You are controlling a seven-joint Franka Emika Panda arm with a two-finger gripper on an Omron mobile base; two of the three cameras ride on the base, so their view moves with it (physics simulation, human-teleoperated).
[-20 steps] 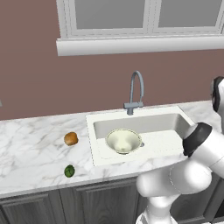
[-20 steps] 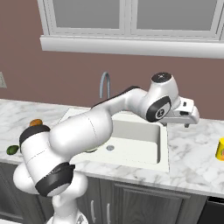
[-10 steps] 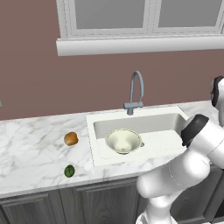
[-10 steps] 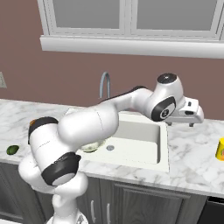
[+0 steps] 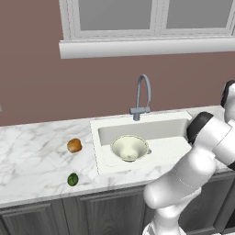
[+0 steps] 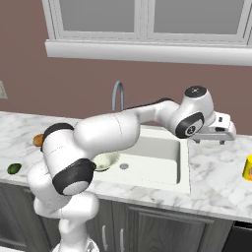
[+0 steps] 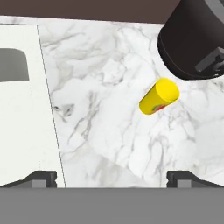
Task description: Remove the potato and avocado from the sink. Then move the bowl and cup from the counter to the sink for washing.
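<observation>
The pale bowl (image 5: 130, 148) sits inside the white sink (image 5: 172, 148), half hidden behind my arm as the bowl (image 6: 107, 160) in the right base view. The orange-brown potato (image 5: 74, 145) and the dark green avocado (image 5: 72, 179) lie on the marble counter (image 5: 32, 160) left of the basin. The yellow cup (image 6: 247, 168) stands on the counter right of the sink. My gripper (image 6: 210, 139) hovers open above the counter between sink and cup. In the hand view the cup (image 7: 159, 96) lies ahead of the empty gripper (image 7: 112, 179), right of centre.
A grey gooseneck faucet (image 5: 142, 94) rises behind the sink. A large dark round object (image 7: 192, 39) stands on the counter just beyond the cup. The sink's right rim (image 7: 46, 109) runs along the left of the hand view. A window sill (image 6: 147, 53) juts from the wall above.
My hand has drifted a little to the right, away from the sink and toward the cup. Its jaws stay open; the bowl, potato and avocado have not moved.
</observation>
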